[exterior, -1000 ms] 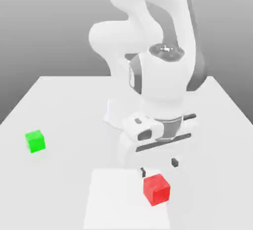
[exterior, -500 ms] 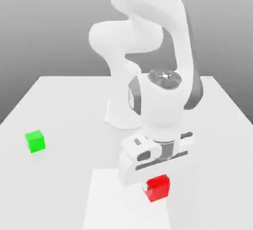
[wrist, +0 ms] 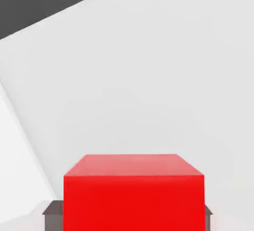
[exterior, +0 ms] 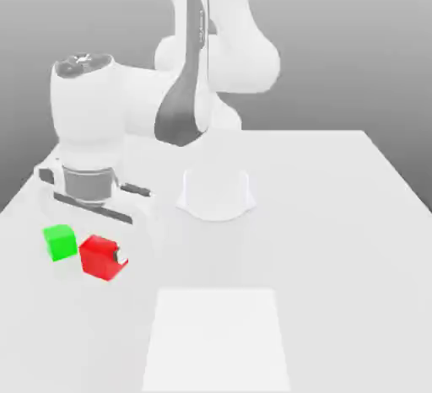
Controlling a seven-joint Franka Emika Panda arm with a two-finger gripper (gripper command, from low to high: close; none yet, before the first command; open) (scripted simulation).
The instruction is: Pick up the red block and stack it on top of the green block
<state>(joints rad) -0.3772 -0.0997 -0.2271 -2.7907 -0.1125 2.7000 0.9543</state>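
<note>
The red block (exterior: 99, 257) hangs between the fingers of my gripper (exterior: 101, 256), which is shut on it, well above the table at the exterior view's left. A dark fingertip (exterior: 120, 256) shows on the block's right side. The green block (exterior: 60, 242) rests on the table to the left of the red one, well below and behind it. In the hand view the red block (wrist: 134, 193) sits close up between the dark finger pads (wrist: 52, 210), with bare white table behind it.
The arm's white base (exterior: 215, 193) stands mid-table, behind and to the right of the blocks. A paler square patch (exterior: 218, 339) marks the table (exterior: 337, 239) near the front edge. The hand and wrist loom directly above the red block.
The gripper closed on the red block at the front patch, then carried it across to the exterior view's left, high above the table. The green block stayed put.
</note>
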